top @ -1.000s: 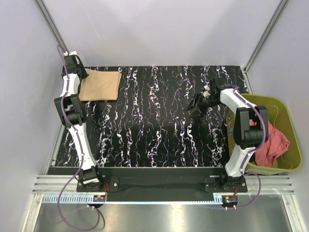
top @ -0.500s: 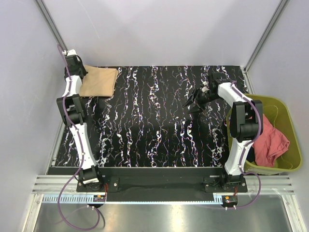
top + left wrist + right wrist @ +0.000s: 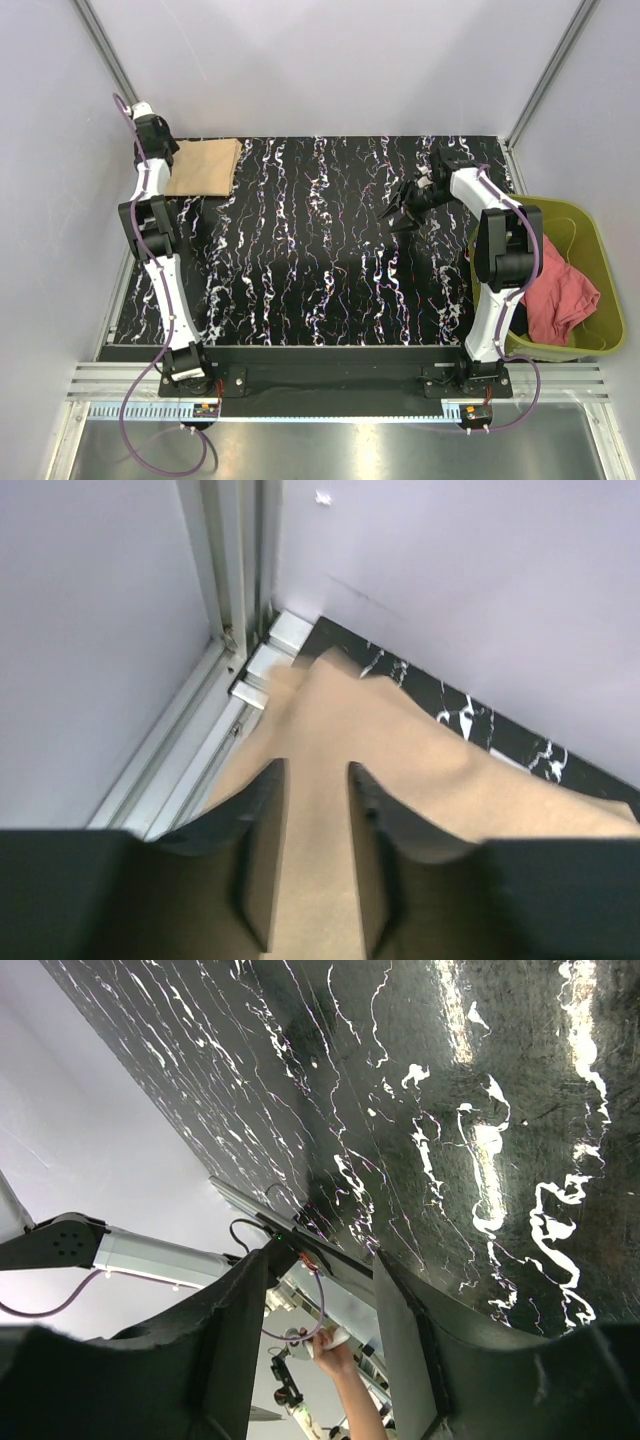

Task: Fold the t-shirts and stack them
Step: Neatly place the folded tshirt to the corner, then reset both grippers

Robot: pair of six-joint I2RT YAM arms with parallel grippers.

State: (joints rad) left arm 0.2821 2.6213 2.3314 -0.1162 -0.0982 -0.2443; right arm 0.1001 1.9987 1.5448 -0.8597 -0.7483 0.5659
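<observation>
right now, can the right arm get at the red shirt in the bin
Probably yes. The salmon-red shirt lies uncovered in the open olive bin beside the arm's base, and the right claw is open and empty. It hangs over the table, though, so the arm must swing back.

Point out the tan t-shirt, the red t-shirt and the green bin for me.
tan t-shirt (image 3: 205, 167): top external view, middle of the flat cloth at the table's far left corner.
salmon-red t-shirt (image 3: 565, 295): top external view, bunched cloth inside the bin.
olive-green bin (image 3: 550, 203): top external view, its far rim.
</observation>
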